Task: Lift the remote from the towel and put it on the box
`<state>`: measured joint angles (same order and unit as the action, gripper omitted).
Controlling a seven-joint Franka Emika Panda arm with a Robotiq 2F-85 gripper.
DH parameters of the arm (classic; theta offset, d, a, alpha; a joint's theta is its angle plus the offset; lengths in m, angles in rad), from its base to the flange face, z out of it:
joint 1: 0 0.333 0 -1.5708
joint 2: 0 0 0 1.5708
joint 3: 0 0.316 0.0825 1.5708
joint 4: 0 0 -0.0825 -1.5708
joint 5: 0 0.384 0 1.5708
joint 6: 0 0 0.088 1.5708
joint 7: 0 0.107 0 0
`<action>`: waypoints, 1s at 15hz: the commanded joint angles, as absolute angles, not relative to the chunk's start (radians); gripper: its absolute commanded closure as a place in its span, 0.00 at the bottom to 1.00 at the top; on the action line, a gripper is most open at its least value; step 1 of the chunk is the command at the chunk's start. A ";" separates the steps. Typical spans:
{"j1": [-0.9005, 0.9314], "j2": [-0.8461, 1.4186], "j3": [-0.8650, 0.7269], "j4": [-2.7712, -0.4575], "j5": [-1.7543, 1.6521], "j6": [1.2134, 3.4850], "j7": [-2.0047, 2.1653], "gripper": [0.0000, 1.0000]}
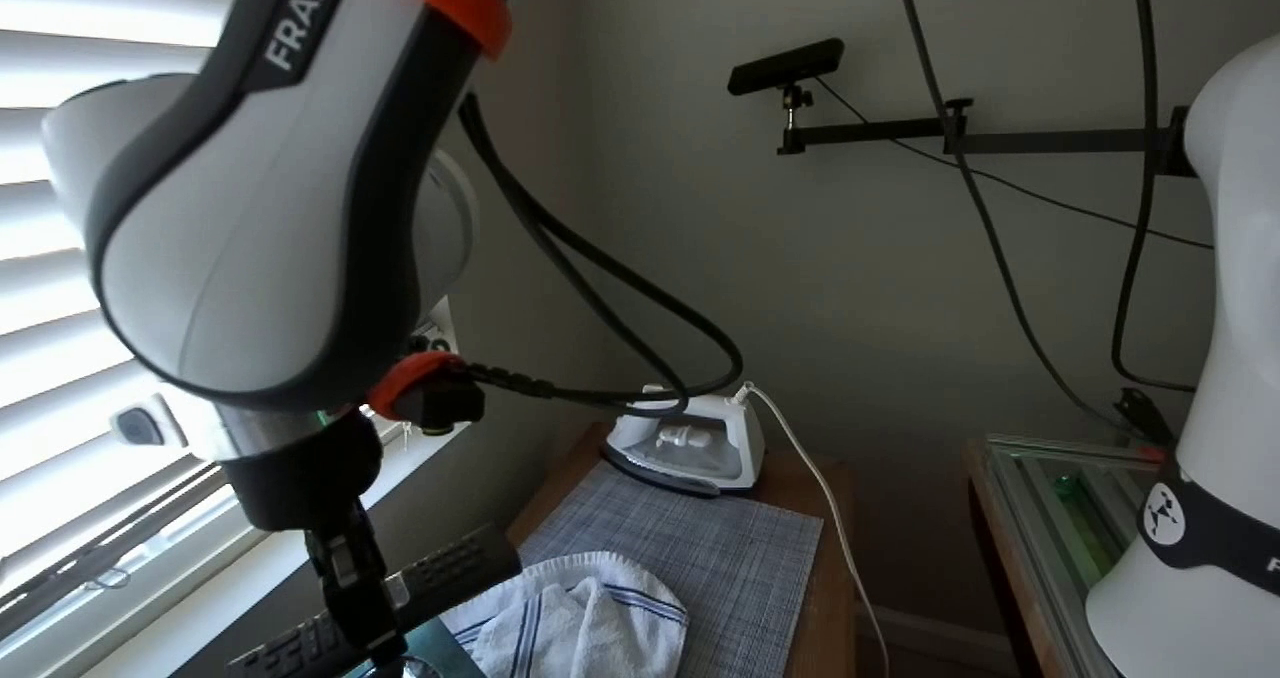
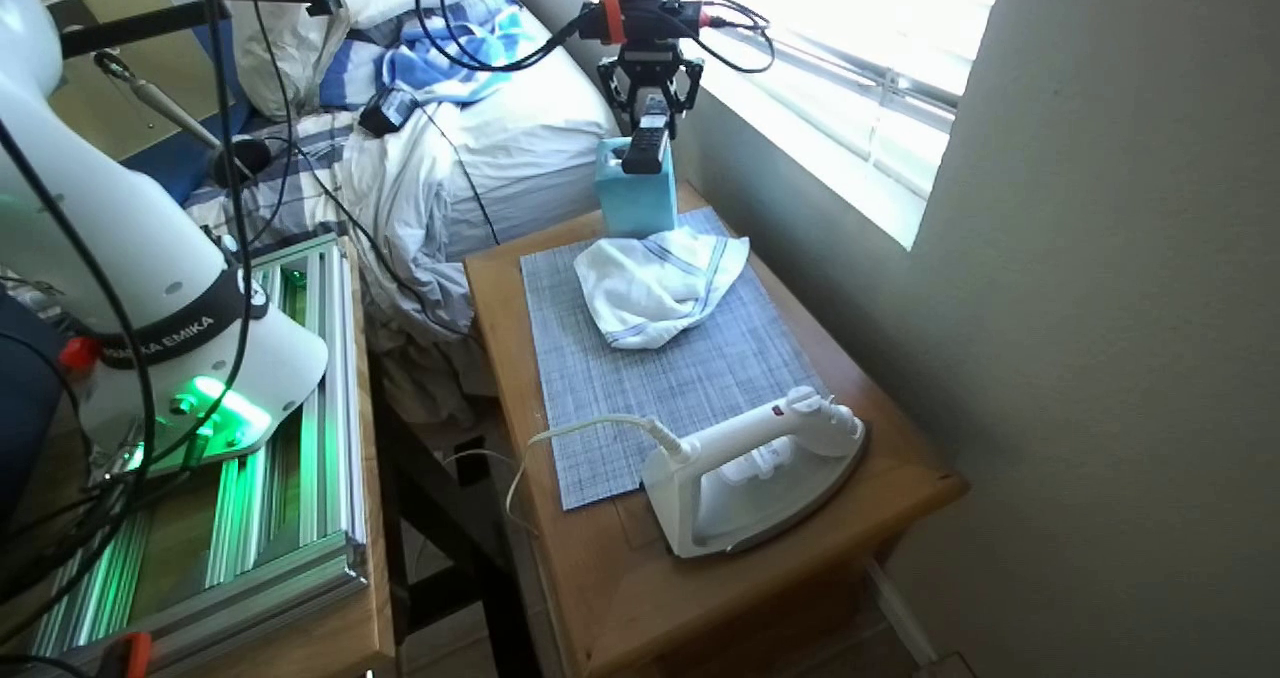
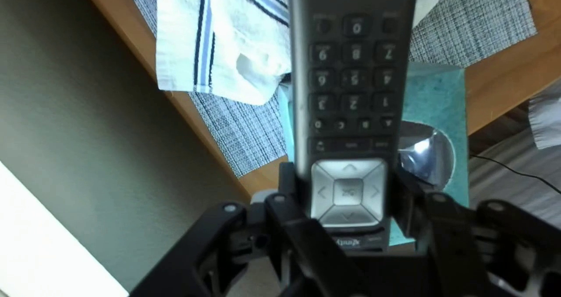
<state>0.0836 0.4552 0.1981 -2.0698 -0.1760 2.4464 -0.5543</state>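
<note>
Over the teal box (image 2: 637, 203), the end effector (image 3: 344, 187) pinches the remote (image 3: 350, 113) by its sides, near its middle. Contact between remote and box cannot be judged. Remote clear of the white, blue-striped towel (image 2: 660, 288), which lies rumpled on the woven grey mat (image 2: 620, 408) just beside the box. White iron (image 2: 750, 478) rests flat at the opposite end of the counter (image 2: 620, 598).
</note>
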 commanded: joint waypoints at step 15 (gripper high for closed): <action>0.047 0.502 0.265 -2.065 -0.121 2.424 -0.639 0.72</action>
<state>0.0668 0.4975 0.2505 -2.0658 -0.1544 2.4415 -0.5925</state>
